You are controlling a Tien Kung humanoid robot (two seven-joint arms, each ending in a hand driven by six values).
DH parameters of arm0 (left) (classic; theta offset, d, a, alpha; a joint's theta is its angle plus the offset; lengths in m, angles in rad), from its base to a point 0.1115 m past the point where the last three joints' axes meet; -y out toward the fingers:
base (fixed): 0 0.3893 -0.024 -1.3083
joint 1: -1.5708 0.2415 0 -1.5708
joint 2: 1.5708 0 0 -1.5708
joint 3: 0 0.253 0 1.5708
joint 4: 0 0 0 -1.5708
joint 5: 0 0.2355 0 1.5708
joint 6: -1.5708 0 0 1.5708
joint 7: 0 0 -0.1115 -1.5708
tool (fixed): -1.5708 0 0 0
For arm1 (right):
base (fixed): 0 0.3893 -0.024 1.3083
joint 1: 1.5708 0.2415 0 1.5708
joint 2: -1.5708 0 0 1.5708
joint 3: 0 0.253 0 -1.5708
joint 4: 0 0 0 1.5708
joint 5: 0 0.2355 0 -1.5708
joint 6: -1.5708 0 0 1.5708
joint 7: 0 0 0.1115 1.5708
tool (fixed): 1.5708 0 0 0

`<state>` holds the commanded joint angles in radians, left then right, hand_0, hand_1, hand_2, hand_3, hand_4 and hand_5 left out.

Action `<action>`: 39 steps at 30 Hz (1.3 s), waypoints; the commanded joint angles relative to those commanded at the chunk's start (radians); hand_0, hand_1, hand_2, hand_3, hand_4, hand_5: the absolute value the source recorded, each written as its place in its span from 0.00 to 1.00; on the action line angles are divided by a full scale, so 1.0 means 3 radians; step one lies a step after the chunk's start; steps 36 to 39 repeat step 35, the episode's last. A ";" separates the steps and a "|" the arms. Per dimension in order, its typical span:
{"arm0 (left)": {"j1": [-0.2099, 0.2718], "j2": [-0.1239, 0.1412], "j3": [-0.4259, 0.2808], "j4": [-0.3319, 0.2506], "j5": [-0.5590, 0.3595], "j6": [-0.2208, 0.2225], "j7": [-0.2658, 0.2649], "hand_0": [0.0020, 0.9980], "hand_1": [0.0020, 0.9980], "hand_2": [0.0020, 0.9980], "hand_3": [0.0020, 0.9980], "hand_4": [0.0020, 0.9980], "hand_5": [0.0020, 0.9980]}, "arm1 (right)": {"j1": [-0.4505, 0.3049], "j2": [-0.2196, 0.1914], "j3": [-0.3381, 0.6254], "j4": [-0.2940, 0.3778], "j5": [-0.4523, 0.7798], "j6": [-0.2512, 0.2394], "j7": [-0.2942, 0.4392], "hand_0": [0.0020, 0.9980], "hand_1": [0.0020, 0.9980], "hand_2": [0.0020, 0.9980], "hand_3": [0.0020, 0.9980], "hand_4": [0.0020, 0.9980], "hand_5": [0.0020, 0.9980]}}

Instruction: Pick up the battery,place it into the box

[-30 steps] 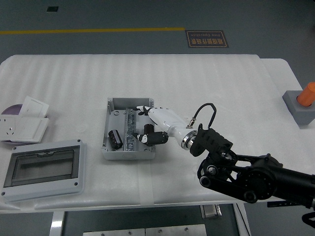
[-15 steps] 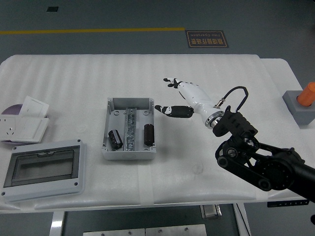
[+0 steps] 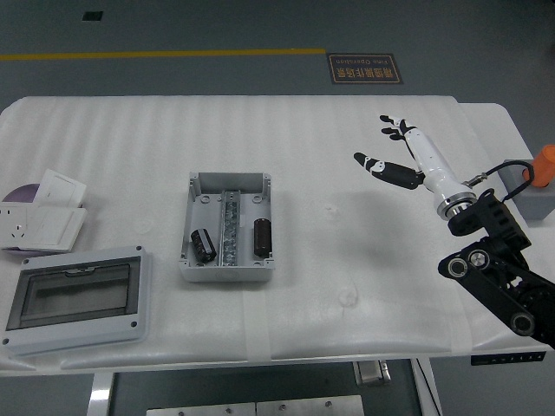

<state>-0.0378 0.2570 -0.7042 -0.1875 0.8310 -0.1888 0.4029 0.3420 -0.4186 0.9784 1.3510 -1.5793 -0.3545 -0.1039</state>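
The grey open box (image 3: 227, 180) stands in the middle of the white table. Two dark cylindrical batteries lie inside it: one (image 3: 262, 237) on the right of the central rail, another (image 3: 203, 243) on the left. My right hand (image 3: 390, 149) hovers over the table's right side, well away from the box, its white and black fingers spread and holding nothing. The black right arm (image 3: 494, 269) comes in from the lower right. My left arm does not show.
A grey lid with a clear window (image 3: 74, 297) lies at the front left. White switch plates (image 3: 39, 221) and a purple disc sit at the left edge. A grey block with an orange cylinder (image 3: 542, 166) stands at the right edge.
My right hand let go of the battery in the box's right compartment, then drew back to the right and away from the box with fingers spread.
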 joint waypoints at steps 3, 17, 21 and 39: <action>0.0001 0.0009 -0.0006 -0.0001 0.0004 -0.0002 0.0004 0.62 0.68 0.56 0.54 0.55 0.60 | -0.0191 -0.0015 0.0220 0.0052 0.0094 0.0009 0.0102 0.85 0.77 0.80 0.90 0.88 0.55; -0.0001 0.0069 -0.0010 -0.0004 -0.0013 0.0007 0.0015 0.62 0.68 0.54 0.54 0.55 0.59 | -0.0638 0.0069 0.0821 0.0091 0.0328 0.0073 0.0381 0.85 0.76 0.78 0.86 0.88 0.55; 0.0006 0.0071 0.0000 -0.0004 -0.0038 0.0007 0.0017 0.62 0.68 0.54 0.54 0.57 0.59 | -0.0668 0.0090 0.0885 0.0092 0.0354 0.0118 0.0456 0.84 0.76 0.78 0.86 0.88 0.55; 0.0098 0.0086 0.0050 -0.0006 -0.0155 0.0014 0.0023 0.62 0.68 0.54 0.54 0.57 0.60 | -0.0702 0.0154 0.0773 0.0210 0.0203 0.0175 0.0424 0.83 0.74 0.77 0.84 0.91 0.64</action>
